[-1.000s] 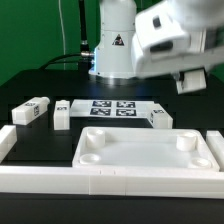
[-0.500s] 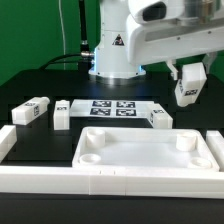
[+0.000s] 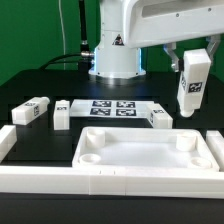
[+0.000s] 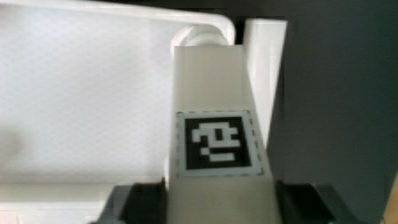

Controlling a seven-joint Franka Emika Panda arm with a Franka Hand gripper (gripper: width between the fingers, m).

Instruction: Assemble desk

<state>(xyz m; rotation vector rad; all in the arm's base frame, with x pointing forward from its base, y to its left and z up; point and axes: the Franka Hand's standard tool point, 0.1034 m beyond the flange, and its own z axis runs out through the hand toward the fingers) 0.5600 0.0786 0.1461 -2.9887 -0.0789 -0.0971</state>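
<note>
Tabletop (image 3: 140, 152) lies rim-up at lower centre of exterior frame, on black desk (image 3: 45, 145). Hand (image 3: 192, 52) at upper right is clamped on one white leg (image 3: 193, 88), tag visible, held upright above tabletop's right rear corner, not touching. Loose legs (image 3: 32, 110) in mid frame: two at left, one right of marker board (image 3: 112, 108).

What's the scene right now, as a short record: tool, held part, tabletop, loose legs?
tool: shut on white leg
white leg: upright, tag showing, raised near the tabletop's end on the exterior view's right
tabletop: flat on the table, visible corner sockets empty
loose legs: three, lying beyond the tabletop
</note>
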